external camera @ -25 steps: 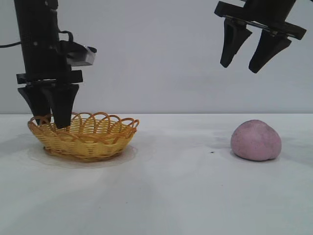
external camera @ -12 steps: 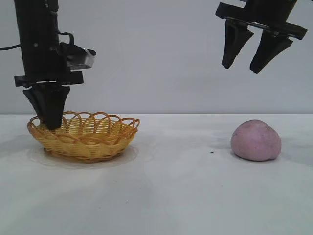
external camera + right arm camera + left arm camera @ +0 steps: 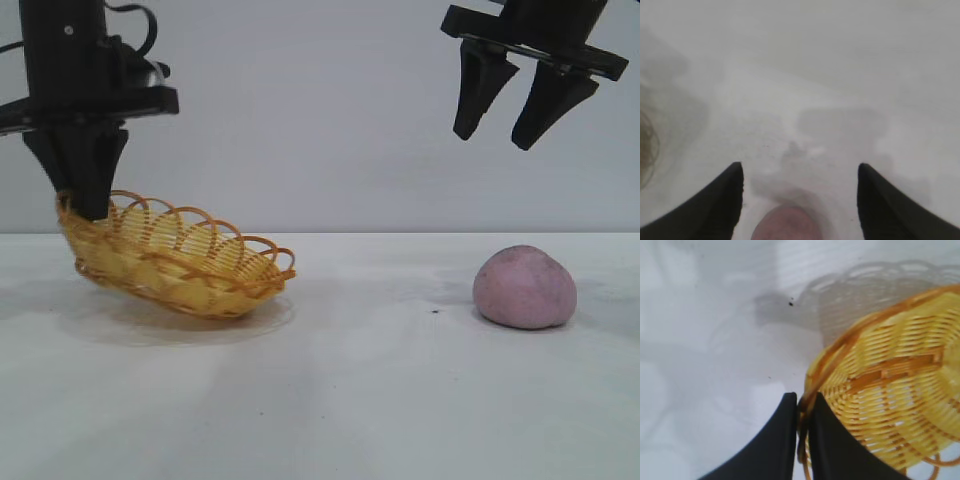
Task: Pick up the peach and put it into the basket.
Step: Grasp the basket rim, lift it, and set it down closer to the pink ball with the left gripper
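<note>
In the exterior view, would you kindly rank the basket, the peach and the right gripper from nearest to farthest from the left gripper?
1. Basket: its rim is pinched by the left gripper, at left.
2. Right gripper: raised, at upper right.
3. Peach: on the table, far right, only slightly farther.

We see a plain test place, like a robot lab. The table (image 3: pixel 380 400) is bare and white, and behind it stands a flat grey wall (image 3: pixel 320 120) without decoration. Two black robot arms hang over the table, one at each side. A thin black cable (image 3: pixel 15 47) runs from the left arm. We see no home furniture.
</note>
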Available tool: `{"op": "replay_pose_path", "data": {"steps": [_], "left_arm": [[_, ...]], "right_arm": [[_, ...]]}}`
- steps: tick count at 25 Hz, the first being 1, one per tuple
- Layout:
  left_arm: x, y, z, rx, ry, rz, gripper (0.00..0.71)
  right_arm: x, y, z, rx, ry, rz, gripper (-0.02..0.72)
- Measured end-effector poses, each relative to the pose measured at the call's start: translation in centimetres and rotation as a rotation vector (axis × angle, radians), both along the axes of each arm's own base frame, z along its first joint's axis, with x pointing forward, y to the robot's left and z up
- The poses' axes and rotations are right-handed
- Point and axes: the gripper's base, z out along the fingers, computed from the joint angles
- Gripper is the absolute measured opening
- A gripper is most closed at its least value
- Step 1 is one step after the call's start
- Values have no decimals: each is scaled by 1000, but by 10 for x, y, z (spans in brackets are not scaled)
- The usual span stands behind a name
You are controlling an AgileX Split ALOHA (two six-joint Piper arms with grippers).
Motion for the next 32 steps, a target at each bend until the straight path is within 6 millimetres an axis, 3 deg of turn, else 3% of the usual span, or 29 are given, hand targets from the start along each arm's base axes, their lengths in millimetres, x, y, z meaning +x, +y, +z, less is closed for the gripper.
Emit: {"op": "replay_pose_path", "data": {"steps": [5,11,15,32], "left_arm": [[-6,-23,-3,-197,52,83,0],[-29,-50,-34,-236,78,107,0],[-30,-51,-43,-248,47,142,0],[-23,-53,-42,-273,-30,181,0]], "right_arm": [[0,0,0,0,0,0,424],[0,0,0,0,2,1,424],[0,0,0,-1,5,2,424],[-2,0,-1,-3,25,8,424]]}}
